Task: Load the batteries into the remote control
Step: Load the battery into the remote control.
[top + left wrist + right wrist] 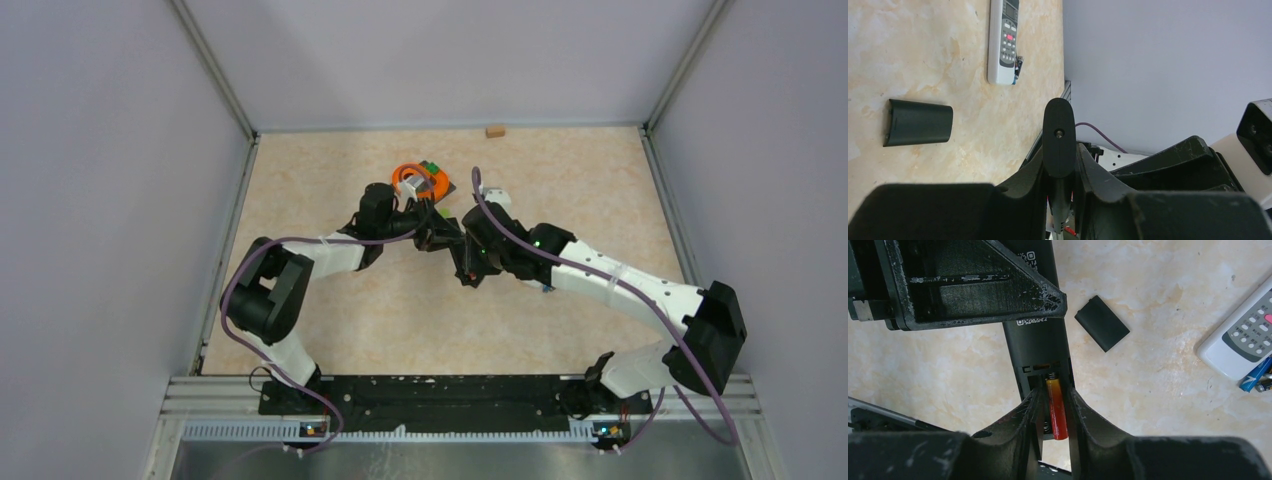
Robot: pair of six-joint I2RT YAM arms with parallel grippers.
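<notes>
While my left gripper (1059, 156) clamps the black remote (1035, 345), my right gripper (1053, 391) sits at its open bay.
Right jaws are narrowed to a slit, not yet gripping an orange-red battery (1057, 412) that lies lengthwise in the bay, far end by the spring. Left jaws closed on the remote body. Battery cover (1102, 322) loose on the table (1158, 405) nearby. White remote (1243, 337) off right, blue battery (1255, 376) just beside it.
</notes>
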